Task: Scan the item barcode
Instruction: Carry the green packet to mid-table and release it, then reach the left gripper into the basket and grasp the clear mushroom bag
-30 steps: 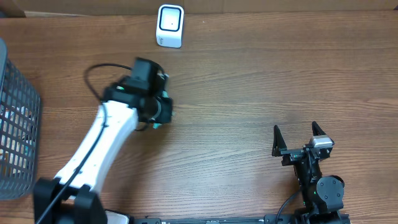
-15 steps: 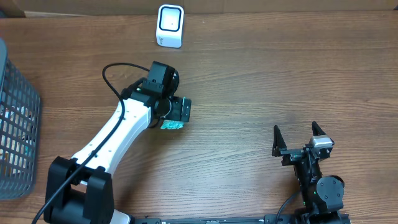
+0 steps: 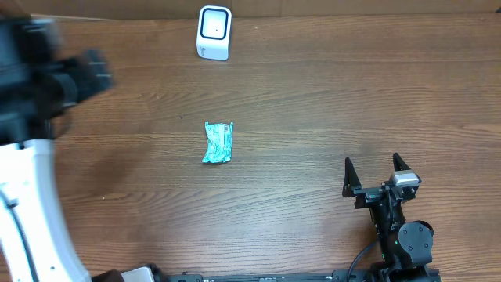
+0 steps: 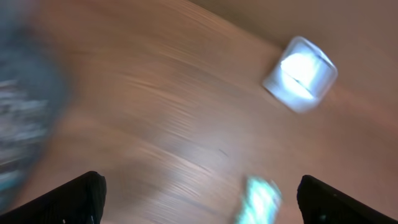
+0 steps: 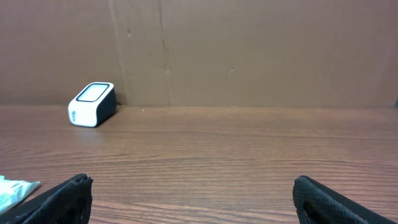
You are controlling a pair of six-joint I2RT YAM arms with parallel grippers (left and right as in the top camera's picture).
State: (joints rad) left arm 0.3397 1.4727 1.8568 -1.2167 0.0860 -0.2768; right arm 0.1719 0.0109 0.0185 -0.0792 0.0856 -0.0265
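Note:
The item, a small crumpled teal packet, lies flat on the wooden table, with nothing touching it. The white barcode scanner stands at the table's far edge, well beyond the packet. My left gripper is a blurred dark shape high at the far left, away from the packet. In the left wrist view it is open and empty, with the packet smeared below and the scanner beyond. My right gripper rests open at the near right. Its own view shows the gripper empty, the scanner and the packet's corner.
A blurred grey-blue mass fills the left of the left wrist view. A brown cardboard wall rises behind the table's far edge. The left arm's white link covers the near left corner in the overhead view.
My left gripper opened and let go of the teal packet, which now lies on the table. The left arm then swung up and away to the far left. The right arm has not moved.

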